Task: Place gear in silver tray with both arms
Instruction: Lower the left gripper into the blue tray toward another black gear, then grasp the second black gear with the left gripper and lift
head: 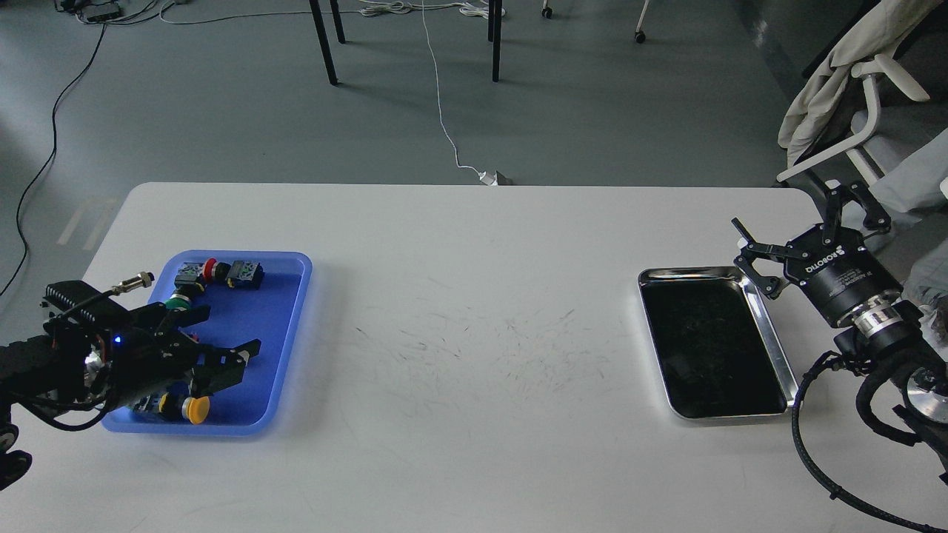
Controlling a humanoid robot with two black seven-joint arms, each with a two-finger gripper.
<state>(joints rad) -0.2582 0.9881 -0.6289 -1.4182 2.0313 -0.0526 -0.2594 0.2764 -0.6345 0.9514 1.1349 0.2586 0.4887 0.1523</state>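
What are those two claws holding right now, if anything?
Nothing. The left gripper hangs open above the blue tray; the right gripper is open beside the silver tray, which holds nothing.

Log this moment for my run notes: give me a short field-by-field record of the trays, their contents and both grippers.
table: white table, faint scuffs in the middle
silver tray: silver tray at the right, nothing in it
blue tray: blue tray at the left, holding push-button parts
parts seen: red button part, green button part, yellow button part
left gripper: left gripper over the blue tray, fingers spread, holding nothing visible
right gripper: right gripper beside the silver tray's far right corner, open, empty
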